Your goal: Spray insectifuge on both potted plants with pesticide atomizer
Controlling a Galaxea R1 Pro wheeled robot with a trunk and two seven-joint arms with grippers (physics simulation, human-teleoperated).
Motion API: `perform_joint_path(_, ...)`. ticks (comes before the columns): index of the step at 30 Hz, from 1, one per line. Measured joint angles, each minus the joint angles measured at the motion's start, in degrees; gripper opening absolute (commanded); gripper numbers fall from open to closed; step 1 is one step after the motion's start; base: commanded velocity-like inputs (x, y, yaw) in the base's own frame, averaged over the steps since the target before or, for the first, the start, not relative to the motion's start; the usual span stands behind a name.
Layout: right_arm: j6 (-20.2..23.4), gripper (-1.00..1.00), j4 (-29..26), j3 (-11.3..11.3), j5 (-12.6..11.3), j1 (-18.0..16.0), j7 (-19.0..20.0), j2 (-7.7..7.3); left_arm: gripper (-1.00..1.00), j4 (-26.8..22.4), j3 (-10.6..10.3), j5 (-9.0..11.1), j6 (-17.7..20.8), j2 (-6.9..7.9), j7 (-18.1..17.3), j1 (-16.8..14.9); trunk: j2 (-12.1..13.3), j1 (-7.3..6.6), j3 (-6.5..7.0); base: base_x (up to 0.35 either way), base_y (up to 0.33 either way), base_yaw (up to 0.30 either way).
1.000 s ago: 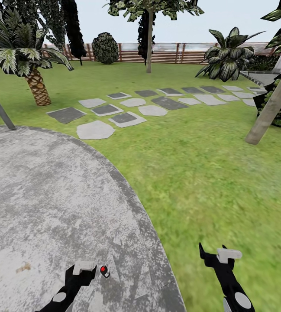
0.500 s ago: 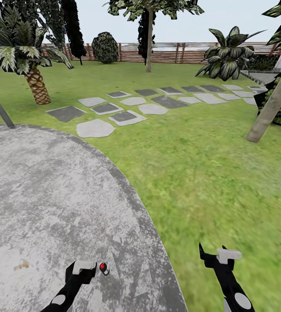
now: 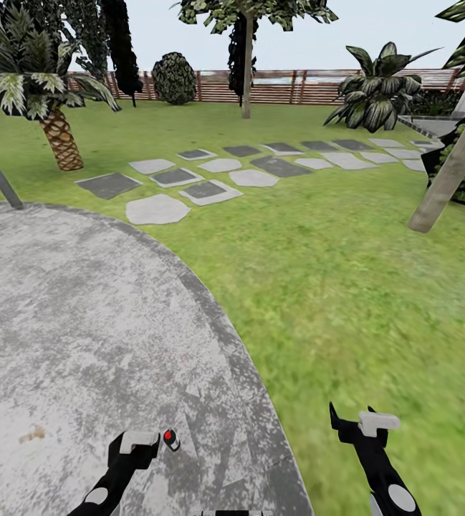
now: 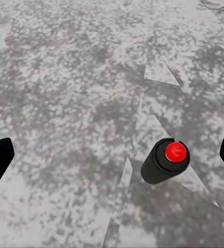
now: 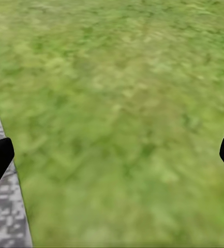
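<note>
The round, mottled grey paved patio (image 3: pixel 82 322) is lying flush in the green lawn (image 3: pixel 347 287), its darker curved rim meeting the grass. A small dark cylinder with a red top (image 4: pixel 165 160) is standing on the paving near that rim. Out on the lawn, grey stepping stones (image 3: pixel 211 179) are lying in a loose band across the grass, starting close to the patio.

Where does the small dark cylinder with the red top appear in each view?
Head view: red-topped cylinder at the bottom, beside the left gripper.
Left wrist view: the cylinder between the fingers, nearer one.
Right wrist view: lawn beside the patio's edge.
Shared landmark: mottled grey patio.
</note>
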Motion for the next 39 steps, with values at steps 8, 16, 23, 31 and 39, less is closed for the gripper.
perform_joint_path(8,-0.1,1.0,0.0,0.0,0.0,0.0,0.0,0.06,1.0,0.0,-0.1,0.1,-0.2,0.04,0.0,0.0,-3.2,1.76,-1.44,0.0,0.0,0.0)
perform_joint_path(16,-0.1,1.0,0.0,0.0,0.0,0.0,0.0,0.0,1.0,-0.1,-0.1,0.1,-0.2,0.1,0.0,0.0,-6.4,3.52,-2.87,0.0,0.0,0.0)
perform_joint_path(23,-0.1,1.0,0.0,0.0,0.0,0.0,0.0,0.04,1.0,-0.1,-0.1,0.1,-0.2,0.07,0.0,0.0,-9.2,5.05,-4.13,0.0,0.0,0.0)
perform_joint_path(31,0.0,1.0,0.0,0.0,0.0,0.0,0.0,0.05,1.0,-0.1,-0.1,0.1,-0.2,0.01,0.0,0.0,-10.5,5.85,-5.78,0.0,0.0,-0.14)
perform_joint_path(39,-0.1,1.0,-0.1,0.0,0.0,0.0,0.0,0.04,1.0,0.0,-0.1,0.1,-0.2,0.16,0.0,0.0,-10.6,6.05,-7.55,0.0,0.0,-0.071)
